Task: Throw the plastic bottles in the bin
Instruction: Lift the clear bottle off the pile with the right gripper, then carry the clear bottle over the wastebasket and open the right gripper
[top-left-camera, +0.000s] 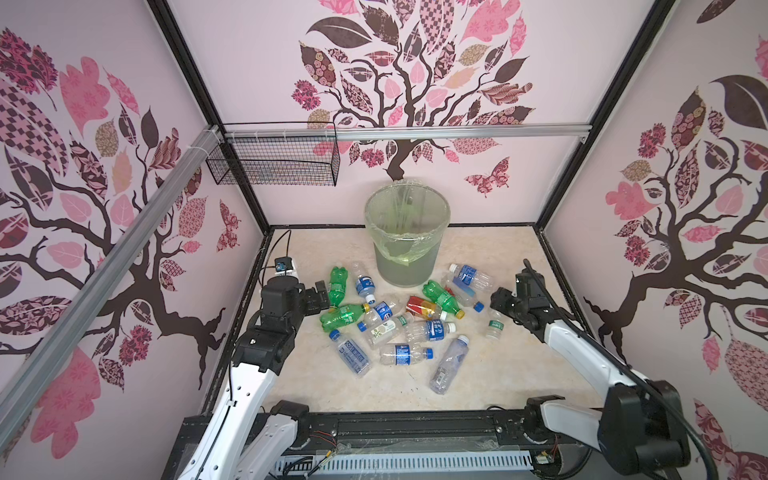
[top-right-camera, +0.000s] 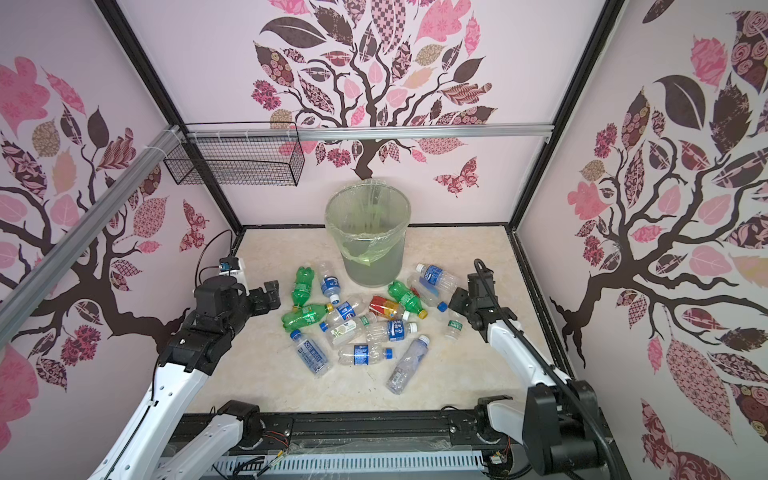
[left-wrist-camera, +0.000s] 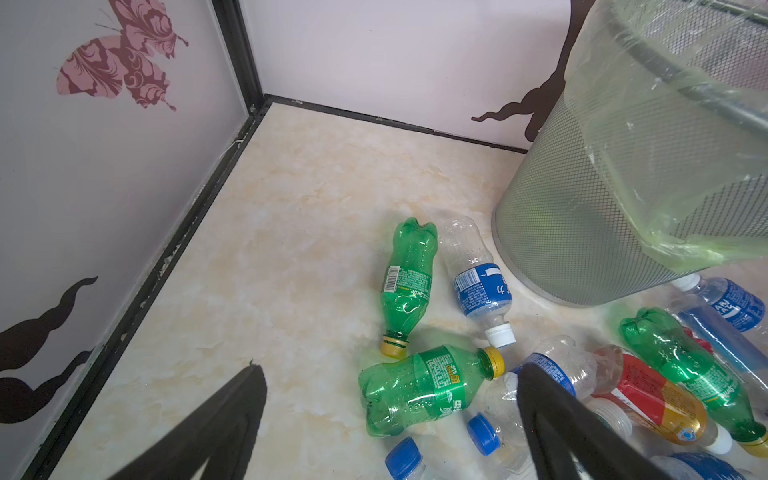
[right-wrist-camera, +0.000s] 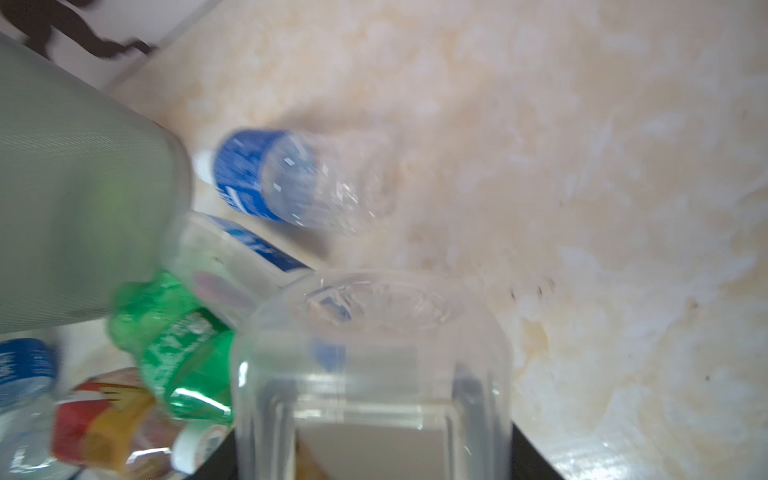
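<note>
While spread, L fingers (left-wrist-camera: 226, 419) nr bottles (left-wrist-camera: 419, 390)

Both top views sit high, on the side of the desk (top-left-camera: 519, 374) opposite the bin (top-left-camera: 407, 249), looking steeply down toward it, and they share nearly the whole scene. The left wrist view is low and near, facing the bin (left-wrist-camera: 602, 208) from its left. The right wrist view is the closest and is blurred. A clear bottle (right-wrist-camera: 374, 353) fills much of it, with the bin (right-wrist-camera: 83, 208) at its edge. All four views share the bin's foot.
</note>
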